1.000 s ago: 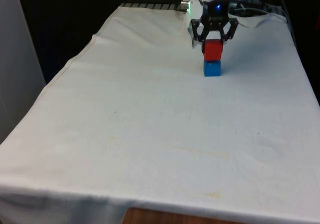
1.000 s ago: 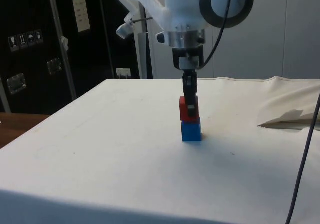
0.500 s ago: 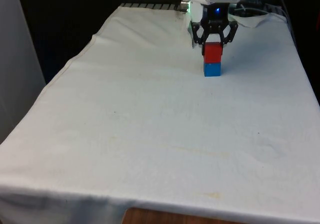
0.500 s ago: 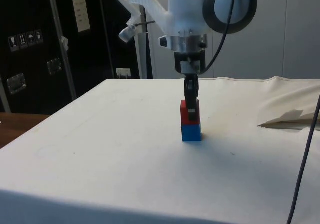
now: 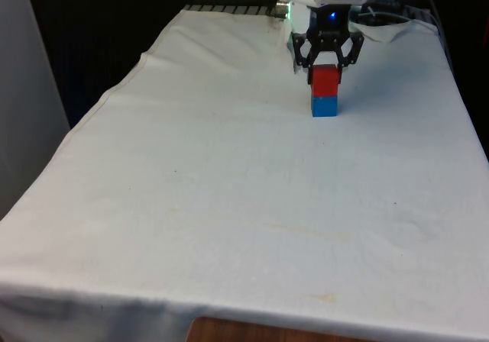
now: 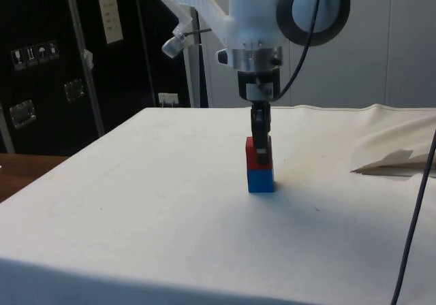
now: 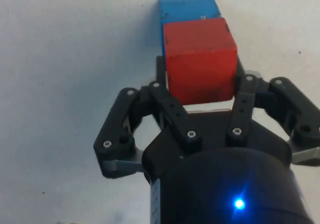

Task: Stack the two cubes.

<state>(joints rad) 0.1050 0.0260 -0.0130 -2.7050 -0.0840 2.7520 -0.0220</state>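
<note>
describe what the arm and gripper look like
A white arm with a dark grey joint ring and a black cable hanging beside it. The gripper is black, with linked bars joined by small silver screws and two fingers.

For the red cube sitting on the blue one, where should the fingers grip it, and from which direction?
Grip the red cube on its two opposite vertical side faces, coming straight down from above. It sits upright on the blue cube, so its top and flat sides are free while its underside is blocked. The gripper is already above it, a finger on either side.
</note>
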